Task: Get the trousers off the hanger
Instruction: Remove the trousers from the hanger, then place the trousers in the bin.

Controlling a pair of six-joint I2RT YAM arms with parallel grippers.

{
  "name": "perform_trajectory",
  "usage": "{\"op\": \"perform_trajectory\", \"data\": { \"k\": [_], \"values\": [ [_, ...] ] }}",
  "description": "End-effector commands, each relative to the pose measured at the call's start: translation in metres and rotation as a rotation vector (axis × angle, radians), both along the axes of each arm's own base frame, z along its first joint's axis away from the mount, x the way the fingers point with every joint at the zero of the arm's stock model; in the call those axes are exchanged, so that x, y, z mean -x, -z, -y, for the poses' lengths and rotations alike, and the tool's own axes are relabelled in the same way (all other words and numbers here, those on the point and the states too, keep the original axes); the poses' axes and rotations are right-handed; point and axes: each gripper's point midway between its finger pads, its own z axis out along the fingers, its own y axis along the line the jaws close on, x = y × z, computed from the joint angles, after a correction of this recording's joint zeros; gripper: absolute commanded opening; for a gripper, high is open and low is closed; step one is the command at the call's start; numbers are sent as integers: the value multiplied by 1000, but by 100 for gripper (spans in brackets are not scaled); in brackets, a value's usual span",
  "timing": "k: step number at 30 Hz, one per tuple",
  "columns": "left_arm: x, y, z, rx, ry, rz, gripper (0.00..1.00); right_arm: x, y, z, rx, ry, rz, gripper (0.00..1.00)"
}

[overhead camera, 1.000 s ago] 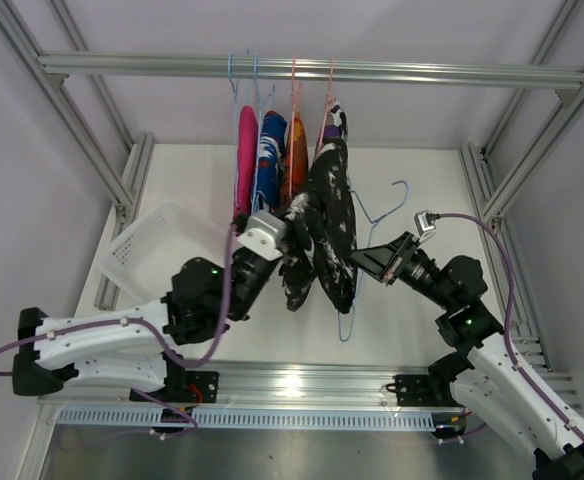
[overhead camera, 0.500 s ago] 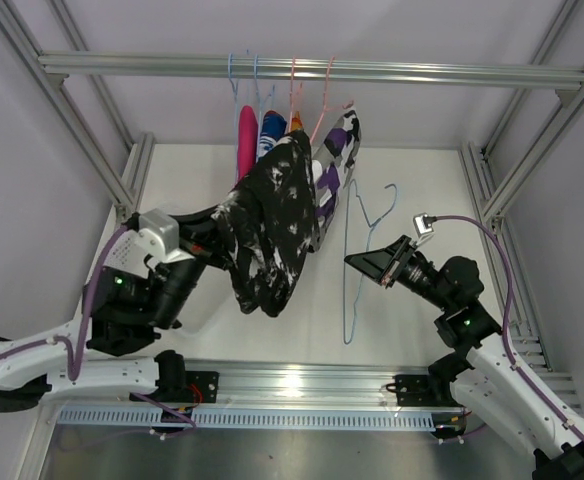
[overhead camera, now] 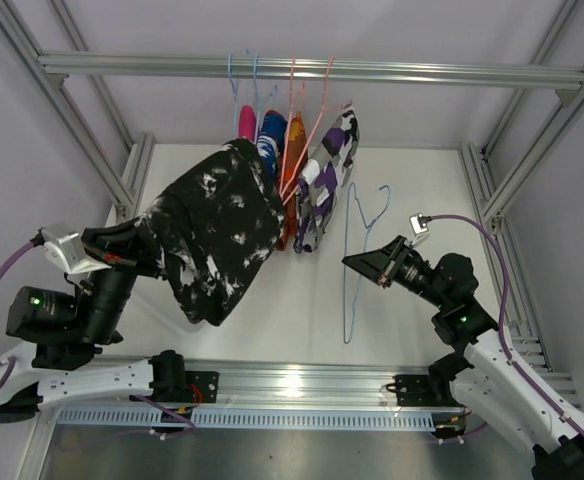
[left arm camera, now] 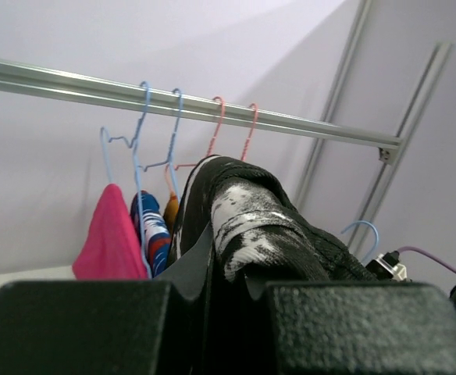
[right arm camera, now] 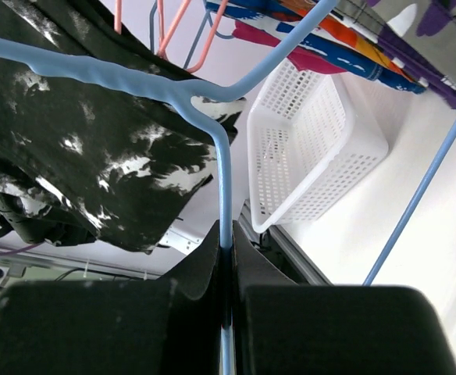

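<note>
The left claw (left arm camera: 226, 273) was closed on the black trousers with white specks (overhead camera: 212, 230), the cloth bunched between its two fingers. It held them up over the left side of the bench (overhead camera: 412, 180), and the garment hung down in a loose fold. Seen from above, these trousers lay well to the left of the loose blue hanger (overhead camera: 346, 300). Their upper edge overlapped the row of garments on the rail (overhead camera: 422, 72), but I could not tell whether it touched them.

The right claw (right arm camera: 226, 242) was pinched shut on the thin wire of the blue hanger. It held the hanger in the air over the middle of the bench, hook end toward the rail and the long wire running back toward the arms. No cloth showed on that hanger.

Four other pairs hung side by side on the rail, on blue and pink wire hangers. From left to right they were the plain pink trousers (overhead camera: 245, 122), the blue-white-red patterned trousers (overhead camera: 269, 130), the orange trousers (overhead camera: 295, 130) and the dark purple-white patterned trousers (overhead camera: 324, 185), which were tilted out to the right.

A white plastic basket (right arm camera: 314, 133) stood on the bench at the left, visible in the right wrist view beyond the black trousers.
</note>
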Motion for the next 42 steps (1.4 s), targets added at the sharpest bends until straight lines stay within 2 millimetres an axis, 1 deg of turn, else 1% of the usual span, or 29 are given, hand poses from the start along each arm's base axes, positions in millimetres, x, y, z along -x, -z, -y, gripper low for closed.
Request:
{"op": "perform_trajectory", "data": {
  "k": [1,2,4,6,11,15,19,20,22,24,28,32,38,41,42],
  "values": [
    [3,-24,-39,132,-55,32,1,-1,-3,-1,11,-3,51,0],
    [3,-23,-42,132,-64,32,1,-2,-2,-1,14,-3,50,0],
    [4,-24,-56,158,-88,36,1,-3,0,-2,19,-5,45,0],
    [4,-25,-65,163,-106,38,1,-3,1,-3,19,-8,43,0],
    [10,-31,-94,217,-122,44,1,-6,5,-4,28,-8,37,0],
    [11,-31,-104,218,-140,45,1,-8,10,-5,33,-8,28,0],
    [7,-26,-106,187,-180,33,1,-10,14,-7,35,-16,18,0],
    [4,-21,-104,178,-196,25,1,-10,14,-8,35,-16,18,0],
    [4,-18,-109,182,-215,22,1,-11,15,-8,39,-15,19,0],
    [3,-11,-110,183,-223,13,0,-11,16,-7,41,-15,18,0],
    [5,-5,-131,227,-250,2,1,-12,19,-7,52,-9,15,0],
    [7,-1,-143,238,-255,-9,1,-13,23,-7,58,-7,10,0],
    [8,3,-152,217,-271,-27,1,-15,27,-8,61,-9,1,0],
    [8,8,-157,215,-278,-37,1,-15,28,-8,63,-8,-1,0],
    [9,9,-162,228,-279,-38,0,-15,28,-8,63,-8,-1,0]
  ]
}}
